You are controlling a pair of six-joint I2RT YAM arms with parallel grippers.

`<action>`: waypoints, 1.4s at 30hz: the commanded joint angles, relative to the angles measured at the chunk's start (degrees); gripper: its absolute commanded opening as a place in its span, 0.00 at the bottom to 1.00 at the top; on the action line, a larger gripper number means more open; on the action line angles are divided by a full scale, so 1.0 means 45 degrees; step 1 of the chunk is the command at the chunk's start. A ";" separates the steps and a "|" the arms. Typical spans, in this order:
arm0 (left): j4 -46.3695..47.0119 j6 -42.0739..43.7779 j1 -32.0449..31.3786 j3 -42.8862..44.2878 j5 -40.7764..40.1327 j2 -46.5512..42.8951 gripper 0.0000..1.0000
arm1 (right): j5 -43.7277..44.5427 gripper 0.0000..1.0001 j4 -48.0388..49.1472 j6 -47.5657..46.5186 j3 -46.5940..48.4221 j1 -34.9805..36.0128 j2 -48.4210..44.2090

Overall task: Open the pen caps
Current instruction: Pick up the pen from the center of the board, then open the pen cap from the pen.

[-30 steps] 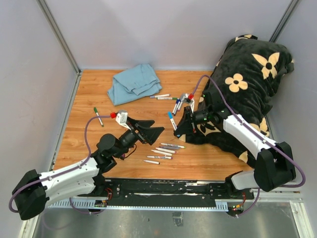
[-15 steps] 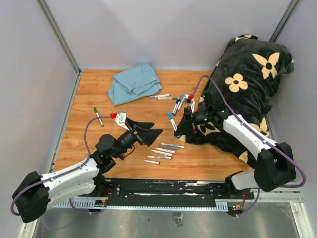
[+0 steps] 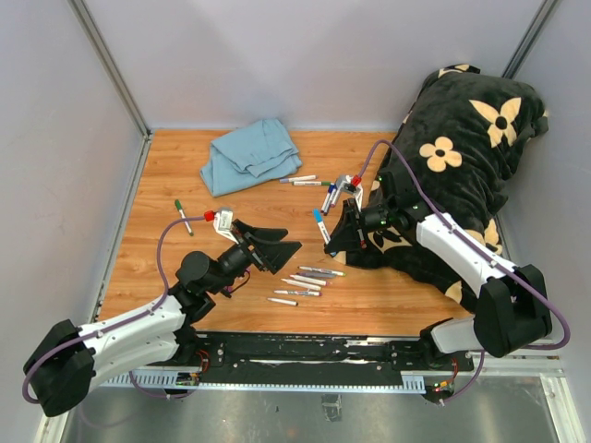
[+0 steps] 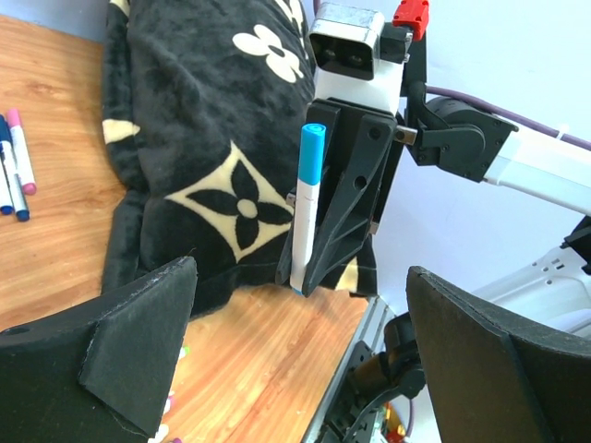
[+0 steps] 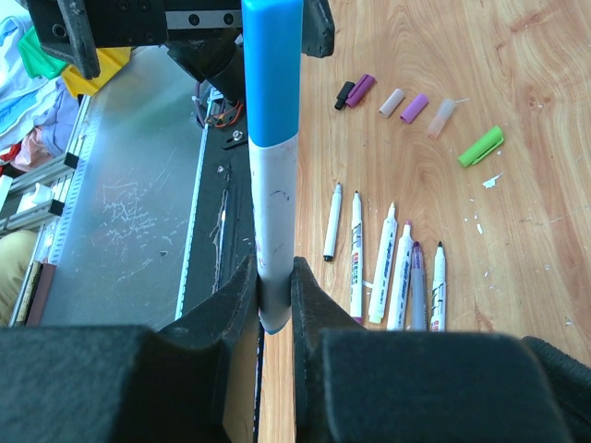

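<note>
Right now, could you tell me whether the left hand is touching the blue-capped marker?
Apart. The left wrist view shows the left hand open, its fingers well clear of the marker, which the right hand grips.

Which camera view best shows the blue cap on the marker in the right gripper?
The left wrist view: the whole blue cap is visible, down to its seam. The right wrist view shows it larger but cropped at the top; the top external view shows only a blue speck.

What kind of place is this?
Probably a robot test booth in a lab: plain grey walls box in a small wooden table, two robot arms are bolted at its edge, and pens lie there.
</note>
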 commanded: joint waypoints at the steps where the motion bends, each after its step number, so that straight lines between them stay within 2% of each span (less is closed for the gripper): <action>1: 0.0801 -0.0171 0.0166 -0.0186 0.0381 0.0115 0.99 | -0.0362 0.02 -0.0121 -0.0269 0.0400 -0.0249 -0.0178; 16: 0.1696 -0.0530 0.0286 -0.0390 0.0666 0.0710 0.99 | -0.0372 0.02 -0.0118 -0.0288 0.0401 -0.0249 -0.0207; 22: 0.2570 -0.1183 0.0286 -0.0373 0.0454 0.1612 0.99 | -0.0400 0.02 -0.0116 -0.0288 0.0395 -0.0248 -0.0181; 38: 0.2158 -0.1039 -0.0133 0.1693 -0.0589 0.3797 0.93 | -0.0430 0.01 -0.0130 -0.0288 0.0391 -0.0249 -0.0169; 42: 0.1697 -0.0758 -0.0144 0.2452 -0.0634 0.4063 0.87 | -0.0459 0.02 -0.0129 -0.0271 0.0400 -0.0249 -0.0148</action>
